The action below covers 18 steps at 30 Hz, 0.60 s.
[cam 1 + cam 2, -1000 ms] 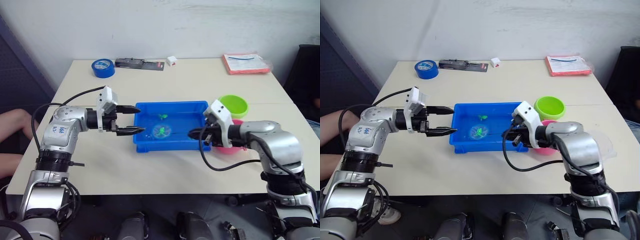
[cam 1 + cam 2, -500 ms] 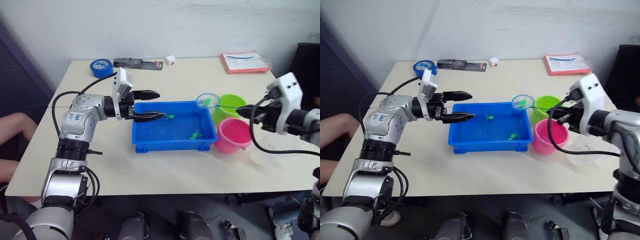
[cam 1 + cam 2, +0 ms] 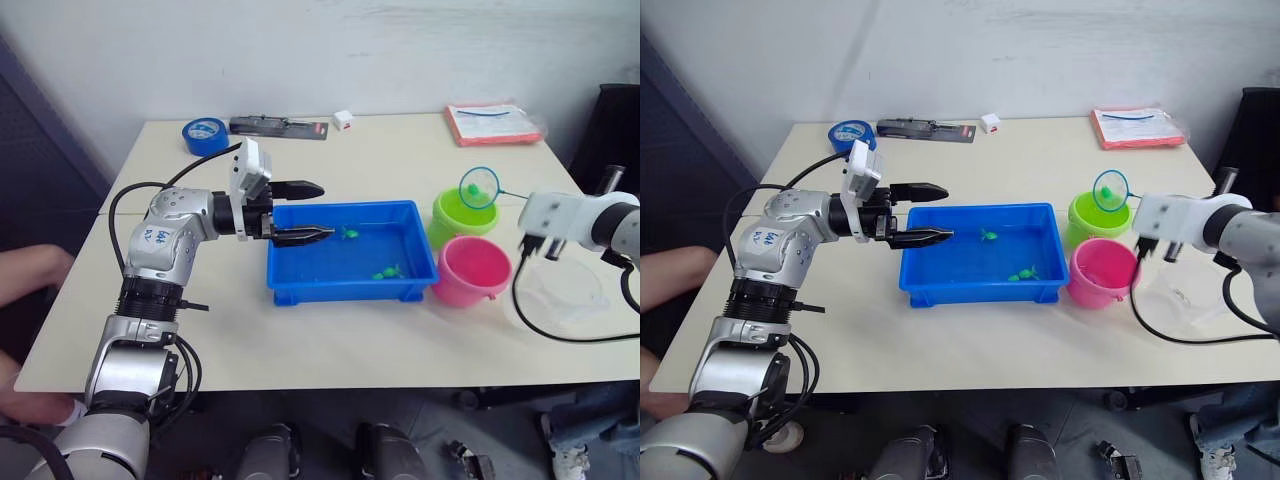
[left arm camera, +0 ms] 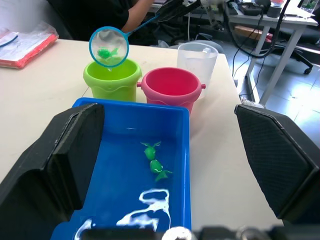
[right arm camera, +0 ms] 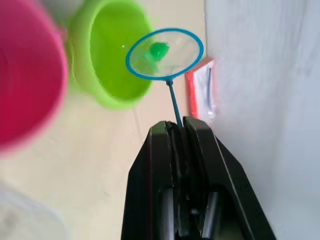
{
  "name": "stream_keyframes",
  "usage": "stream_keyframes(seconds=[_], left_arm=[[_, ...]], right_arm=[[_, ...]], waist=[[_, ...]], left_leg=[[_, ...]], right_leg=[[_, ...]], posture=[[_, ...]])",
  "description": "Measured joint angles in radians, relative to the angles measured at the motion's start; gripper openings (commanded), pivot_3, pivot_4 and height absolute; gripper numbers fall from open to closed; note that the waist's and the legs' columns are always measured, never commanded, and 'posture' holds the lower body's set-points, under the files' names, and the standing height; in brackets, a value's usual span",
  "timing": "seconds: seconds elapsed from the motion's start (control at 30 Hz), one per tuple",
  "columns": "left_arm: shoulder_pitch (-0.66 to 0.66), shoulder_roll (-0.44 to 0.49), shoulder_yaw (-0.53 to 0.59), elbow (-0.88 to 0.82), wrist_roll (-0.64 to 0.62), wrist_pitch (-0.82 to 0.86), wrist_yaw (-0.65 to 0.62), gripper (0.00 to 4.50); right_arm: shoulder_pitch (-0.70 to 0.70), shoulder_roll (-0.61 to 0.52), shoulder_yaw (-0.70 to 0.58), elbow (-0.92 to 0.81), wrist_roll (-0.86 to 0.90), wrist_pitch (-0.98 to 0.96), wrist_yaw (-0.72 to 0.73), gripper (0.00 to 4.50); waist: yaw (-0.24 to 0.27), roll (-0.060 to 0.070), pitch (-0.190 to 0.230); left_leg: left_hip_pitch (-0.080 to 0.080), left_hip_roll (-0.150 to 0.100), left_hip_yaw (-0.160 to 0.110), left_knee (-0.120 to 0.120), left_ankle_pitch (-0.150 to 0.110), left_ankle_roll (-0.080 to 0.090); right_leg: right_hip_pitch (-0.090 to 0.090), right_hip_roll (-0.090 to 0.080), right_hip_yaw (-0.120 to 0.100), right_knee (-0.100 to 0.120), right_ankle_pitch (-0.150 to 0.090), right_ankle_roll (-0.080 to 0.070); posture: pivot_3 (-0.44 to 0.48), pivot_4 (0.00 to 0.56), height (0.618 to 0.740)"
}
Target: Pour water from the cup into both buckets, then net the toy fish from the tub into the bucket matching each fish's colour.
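Note:
The blue tub (image 3: 345,293) sits mid-table with water and three green toy fish (image 3: 385,271) in it. My left gripper (image 3: 326,209) is open and empty, hovering over the tub's left end. To the tub's right stand the lime green bucket (image 3: 462,212) and, nearer me, the pink bucket (image 3: 472,270). The clear cup (image 3: 565,290) stands right of the pink one. My right gripper (image 5: 176,125) is shut on the net's thin handle. The net hoop (image 3: 478,187) hangs just above the green bucket with a green fish (image 5: 157,51) in its mesh.
Along the table's far edge lie a blue tape roll (image 3: 206,135), a black tool (image 3: 278,127), a small white cube (image 3: 343,121) and an orange-red packet (image 3: 494,125). A person's leg (image 3: 25,290) shows left of the table.
The net rose out of the tub with a green fish and travelled right to hang over the green bucket. My right arm drew back to the right. The left gripper stayed open over the tub's left end.

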Motion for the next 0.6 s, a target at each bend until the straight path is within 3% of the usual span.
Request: stream_keyframes(seconds=[0.07, 0.17, 0.37, 0.53, 0.6], left_arm=[[0.001, 0.0, -0.001, -0.003, 0.001, 0.0, 0.001, 4.5], [0.002, 0.0, -0.001, -0.003, 0.002, 0.0, 0.002, 4.5], [0.008, 0.006, -0.001, -0.004, 0.004, 0.0, 0.001, 4.5], [0.013, 0.008, -0.001, -0.004, 0.008, -0.005, 0.001, 4.5], [0.013, 0.014, -0.002, -0.004, 0.013, -0.009, -0.005, 4.5]], right_arm=[[-0.059, -0.026, 0.06, 0.074, -0.132, -0.146, -0.053, 0.8], [-0.114, -0.026, 0.09, 0.162, -0.194, -0.271, -0.067, 0.8], [-0.176, -0.023, 0.111, 0.237, -0.243, -0.435, -0.087, 0.8], [-0.212, 0.007, 0.099, 0.274, -0.231, -0.443, -0.079, 0.8], [-0.211, 0.04, 0.042, 0.281, -0.137, -0.368, -0.017, 0.8]], waist=[[0.0, -0.001, 0.0], [-0.001, -0.003, 0.002], [0.002, -0.002, 0.001], [0.002, -0.002, 0.001], [0.003, -0.002, 0.001]], left_leg=[[-0.001, -0.001, 0.002, -0.001, 0.003, -0.005], [0.0, 0.0, 0.002, -0.001, 0.005, -0.008], [0.002, 0.001, 0.0, -0.001, 0.006, -0.01], [0.001, 0.001, 0.0, 0.0, 0.006, -0.009], [0.001, 0.002, -0.001, 0.0, 0.007, -0.009]], right_leg=[[0.001, -0.001, 0.003, 0.001, 0.002, 0.002], [0.001, 0.0, 0.003, 0.004, 0.008, 0.014], [0.001, 0.001, 0.003, 0.007, 0.006, 0.01], [0.001, 0.0, 0.004, 0.007, 0.006, 0.01], [0.002, 0.0, 0.004, 0.008, 0.006, 0.01]], posture=[[0.0, 0.15, 0.74], [0.0, 0.15, 0.74], [0.0, 0.15, 0.74], [0.0, 0.15, 0.74], [0.0, 0.15, 0.74]])
